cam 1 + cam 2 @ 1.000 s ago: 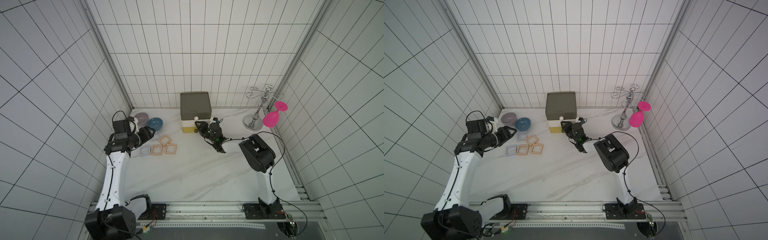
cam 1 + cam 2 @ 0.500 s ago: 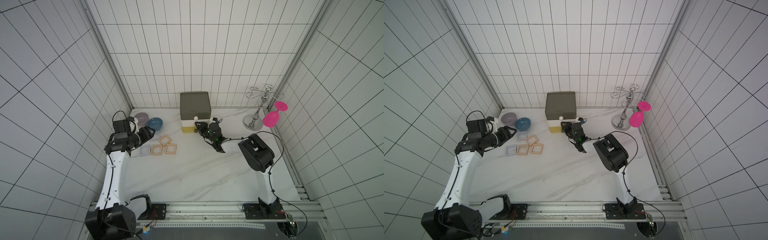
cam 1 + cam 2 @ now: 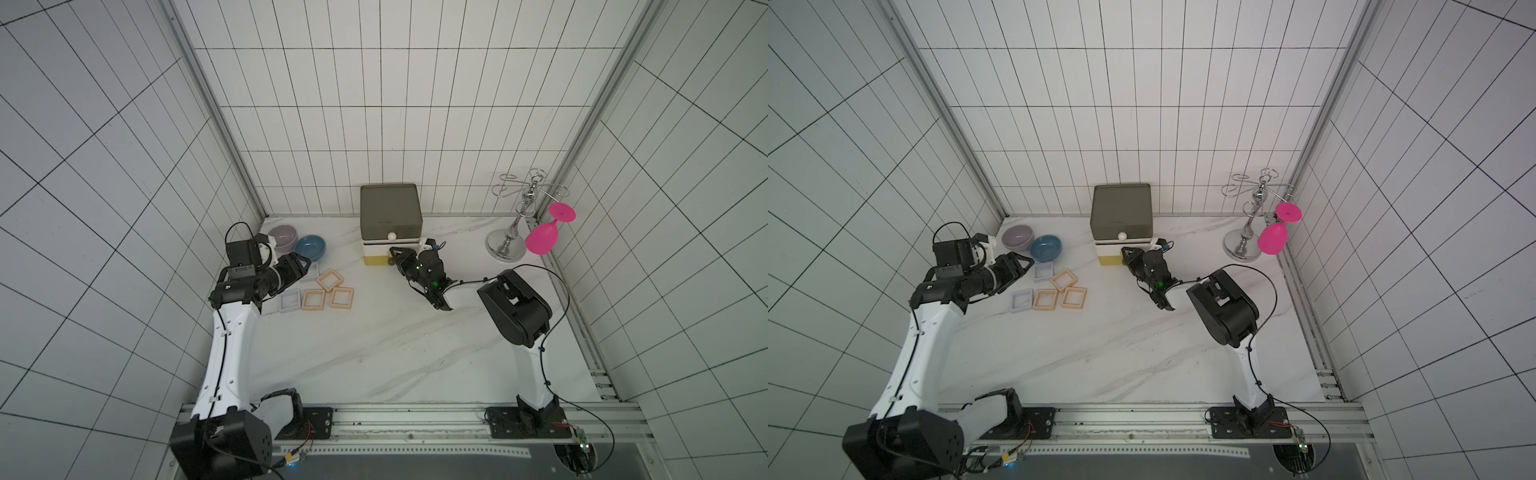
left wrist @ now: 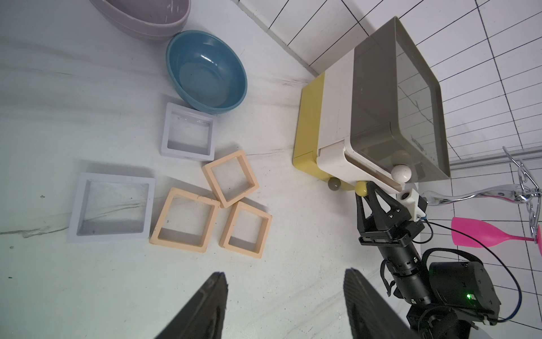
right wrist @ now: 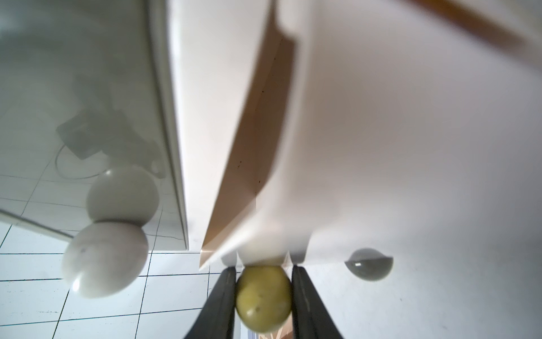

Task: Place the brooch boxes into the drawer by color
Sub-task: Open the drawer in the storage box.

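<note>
So the left gripper (image 4: 284, 276) is hovering spread wide above the table (image 3: 374, 353), two lavender brooch boxes (image 4: 113, 207) and three peach brooch boxes (image 4: 184, 220) are lying on it beside the lilac bowl (image 4: 146, 17) and blue bowl (image 4: 206, 72), and the right gripper (image 5: 264, 269) is pinching the yellow knob (image 5: 262, 302) on the middle tier of the drawer (image 3: 390, 208).

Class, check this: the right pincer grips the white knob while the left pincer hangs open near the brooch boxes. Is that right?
No: the right pincer grips the yellow knob, as the right wrist view shows. The left pincer does hang open.
</note>
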Controlling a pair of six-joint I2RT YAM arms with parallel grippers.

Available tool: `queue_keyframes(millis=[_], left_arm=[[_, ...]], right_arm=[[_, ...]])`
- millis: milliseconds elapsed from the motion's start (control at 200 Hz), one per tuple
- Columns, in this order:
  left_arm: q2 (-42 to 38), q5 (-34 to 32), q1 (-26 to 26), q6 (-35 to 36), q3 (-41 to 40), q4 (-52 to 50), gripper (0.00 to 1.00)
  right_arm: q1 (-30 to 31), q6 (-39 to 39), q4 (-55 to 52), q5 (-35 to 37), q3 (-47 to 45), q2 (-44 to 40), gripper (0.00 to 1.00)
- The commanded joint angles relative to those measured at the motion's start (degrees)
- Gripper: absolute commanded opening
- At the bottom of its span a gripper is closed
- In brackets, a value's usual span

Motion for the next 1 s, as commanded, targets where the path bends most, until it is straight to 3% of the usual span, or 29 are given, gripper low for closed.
queue_keyframes(millis=[0,445,995], left_arm=[[-0.7,-0.8,0.4,-0.6,-0.5,0.5,0.67],[-1.7,-3.8,0.8,1.4,1.3,-4.0,0.67],[-2.6,-5.4,0.9,2.1,0.4,-6.8,0.68]], right_arm=[[2.2,0.2,3.4,1.0,-3.5,-3.4,0.24],[6.0,0.9,5.2,0.9,-16.9,-13.2,0.24],[8.0,-0.5,5.0,0.9,-21.8,-17.6,0.26]])
